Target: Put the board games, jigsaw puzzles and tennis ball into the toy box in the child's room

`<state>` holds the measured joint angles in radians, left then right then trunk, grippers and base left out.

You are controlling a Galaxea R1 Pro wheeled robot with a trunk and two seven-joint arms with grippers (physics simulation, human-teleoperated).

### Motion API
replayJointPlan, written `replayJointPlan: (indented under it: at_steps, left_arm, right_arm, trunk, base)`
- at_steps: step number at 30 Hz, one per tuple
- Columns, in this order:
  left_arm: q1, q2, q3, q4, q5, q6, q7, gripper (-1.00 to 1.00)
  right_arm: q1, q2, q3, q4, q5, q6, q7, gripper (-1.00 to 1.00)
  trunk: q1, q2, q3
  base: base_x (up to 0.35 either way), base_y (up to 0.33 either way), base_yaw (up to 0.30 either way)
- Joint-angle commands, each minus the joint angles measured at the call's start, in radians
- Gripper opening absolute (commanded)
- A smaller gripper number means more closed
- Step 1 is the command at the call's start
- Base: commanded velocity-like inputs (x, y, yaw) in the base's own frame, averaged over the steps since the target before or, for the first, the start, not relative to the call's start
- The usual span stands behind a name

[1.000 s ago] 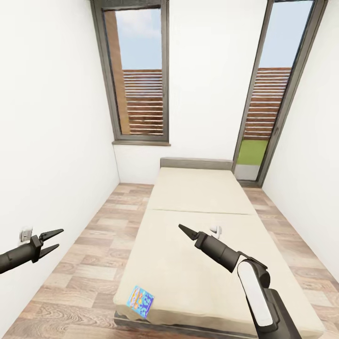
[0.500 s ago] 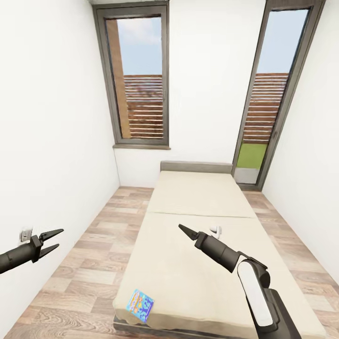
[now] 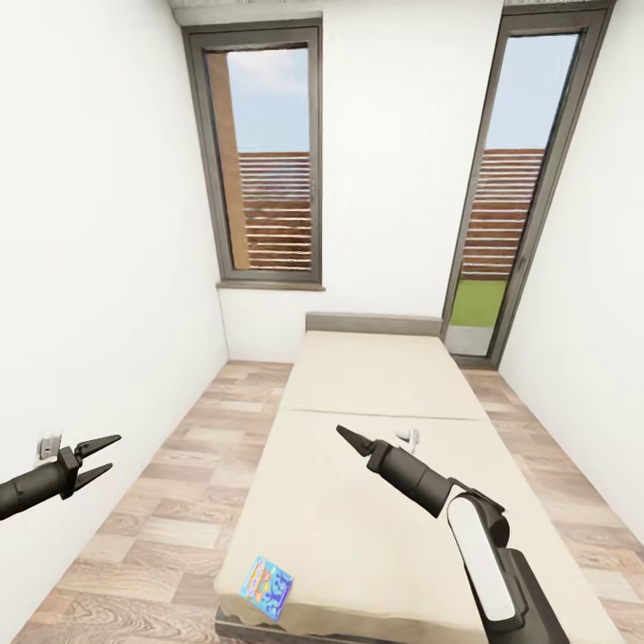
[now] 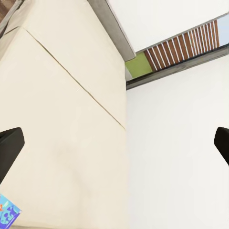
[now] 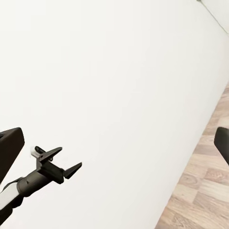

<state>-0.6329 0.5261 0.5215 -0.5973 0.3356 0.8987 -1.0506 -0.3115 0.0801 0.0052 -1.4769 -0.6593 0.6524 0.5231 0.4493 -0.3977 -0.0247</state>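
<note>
Compared with 1 second ago, the head camera has tilted a little upward, so the 2 tall windows (image 3: 265, 156) reach lower in the picture and the bed (image 3: 376, 376) sits lower too; both arms keep the same pose in the view. On the near left corner of the beige mattress lies 1 small blue-teal board game (image 3: 267, 575), flat, close to the edge; its lettering is too small to read, and in the left wrist view only 1 corner of it (image 4: 6, 212) shows, cut by the frame. A small white part of the right gripper shows against the mattress near the middle seam, partly hidden behind the right arm. The left gripper (image 3: 100, 453) hangs over the wood floor beside the white wall, its 2 fingers spread and empty. The right gripper (image 3: 347, 436) points over the mattress; its fingers look pressed together into 1 tip in the head view, though the right wrist view shows 2 dark fingertips at opposite edges, so I cannot tell its state.
</note>
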Motion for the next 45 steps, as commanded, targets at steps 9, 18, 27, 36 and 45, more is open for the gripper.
replayJointPlan:
  at_steps: [9, 18, 27, 36, 45]
  left_arm:
    - [-0.001, 0.000, 0.001, 0.001, 0.000, 0.005, -0.002, 1.00]
    - [-0.001, 0.000, 0.001, 0.001, 0.000, 0.005, -0.002, 1.00]
    - [-0.001, 0.000, 0.001, 0.001, 0.000, 0.005, -0.002, 1.00]
    - [-0.001, 0.000, 0.001, 0.001, 0.000, 0.005, -0.002, 1.00]
    - [-0.001, 0.000, 0.001, 0.001, 0.000, 0.005, -0.002, 1.00]
  right_arm:
    - [-0.001, 0.001, 0.012, 0.001, -0.003, 0.003, -0.001, 1.00]
    - [-0.001, 0.001, 0.013, 0.001, -0.003, 0.003, -0.002, 1.00]
    - [-0.001, 0.001, 0.013, 0.001, -0.003, 0.003, -0.002, 1.00]
    - [-0.001, 0.001, 0.013, 0.002, -0.005, 0.003, -0.002, 1.00]
    - [-0.001, 0.001, 0.013, 0.002, -0.005, 0.003, -0.002, 1.00]
  trunk:
    - [0.001, -0.002, 0.012]
    - [0.001, -0.002, 0.027]
    - [0.001, -0.002, 0.042]
    - [0.001, -0.002, 0.057]
    - [0.001, -0.002, 0.072]
  base:
    - [0.000, 0.000, 0.064]
    - [0.000, 0.000, 0.068]
    - [0.000, 0.000, 0.069]
    - [0.000, 0.000, 0.049]
    - [0.000, 0.000, 0.004]
